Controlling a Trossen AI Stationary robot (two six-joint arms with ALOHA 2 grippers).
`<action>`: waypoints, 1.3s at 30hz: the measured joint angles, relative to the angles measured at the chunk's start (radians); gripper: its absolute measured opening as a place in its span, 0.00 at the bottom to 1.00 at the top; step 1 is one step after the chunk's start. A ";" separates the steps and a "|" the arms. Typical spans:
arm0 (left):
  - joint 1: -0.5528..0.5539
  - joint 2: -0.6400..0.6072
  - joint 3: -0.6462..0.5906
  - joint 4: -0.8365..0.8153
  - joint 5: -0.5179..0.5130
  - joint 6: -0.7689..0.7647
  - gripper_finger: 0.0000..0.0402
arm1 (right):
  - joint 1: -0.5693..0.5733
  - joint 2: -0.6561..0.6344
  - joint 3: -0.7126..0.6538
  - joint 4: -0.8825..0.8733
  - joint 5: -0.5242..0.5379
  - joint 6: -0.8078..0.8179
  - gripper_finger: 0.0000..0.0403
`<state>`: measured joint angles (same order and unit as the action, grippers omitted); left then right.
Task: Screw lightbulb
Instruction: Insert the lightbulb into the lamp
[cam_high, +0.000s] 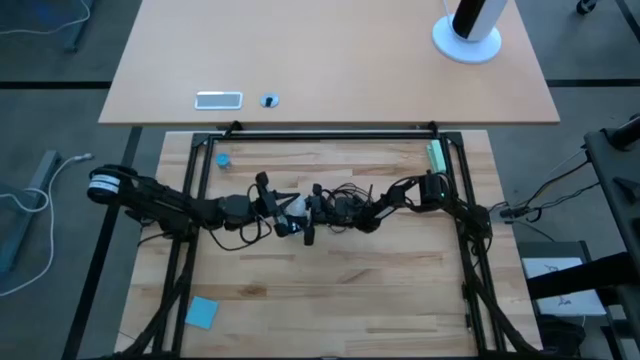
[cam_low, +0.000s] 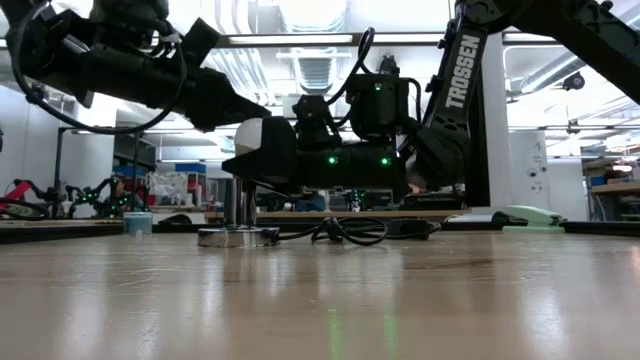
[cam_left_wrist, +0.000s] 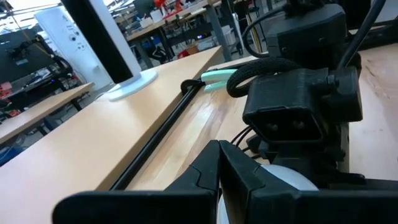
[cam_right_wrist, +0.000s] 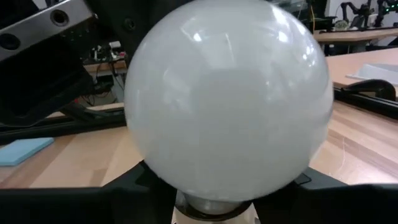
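Observation:
The white frosted lightbulb (cam_high: 296, 205) stands upright, base down, at the middle of the wooden table, between my two grippers. It fills the right wrist view (cam_right_wrist: 227, 99). In the low view it (cam_low: 250, 133) is straight above the round silver socket disc (cam_low: 238, 236), which lies flat on the table with its black cord (cam_low: 340, 232) trailing away. My right gripper (cam_high: 310, 216) comes level from the table's right and is opening around the bulb. My left gripper (cam_high: 277, 212) is shut, close on the bulb's left side; the bulb (cam_left_wrist: 289, 179) shows just past its fingers. My right gripper has the bulb's lower part, just above its silvery screw base (cam_right_wrist: 214, 206), between its two fingers (cam_right_wrist: 124, 196). The fingers come level from the table's right, one on each side. The bulb stands upright between them, globe up. Whether my left gripper's shut fingers (cam_left_wrist: 217, 168) touch the bulb, I cannot tell.
A small blue cap (cam_high: 222, 159) lies at the far left and a blue square pad (cam_high: 201, 312) near the front left. A green object (cam_high: 435, 155) sits at the far right by the black frame rail (cam_high: 330, 133). Behind is a second table with a white stand (cam_high: 467, 35).

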<state>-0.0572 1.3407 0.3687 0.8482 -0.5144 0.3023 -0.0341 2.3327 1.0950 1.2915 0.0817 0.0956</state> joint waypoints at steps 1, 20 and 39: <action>0.000 -0.003 0.000 -0.002 0.000 0.000 0.00 | 0.000 -0.001 0.000 -0.002 0.001 0.000 0.41; 0.000 -0.162 -0.006 -0.333 0.024 -0.024 0.00 | 0.022 -0.071 -0.001 -0.159 0.002 -0.057 0.45; 0.000 -0.262 -0.006 -0.348 0.025 -0.050 0.00 | 0.054 -0.131 -0.002 -0.294 0.105 -0.106 0.55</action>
<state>-0.0570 1.0788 0.3630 0.5007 -0.4897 0.2528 0.0198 2.2016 1.0927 0.9976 0.1864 -0.0106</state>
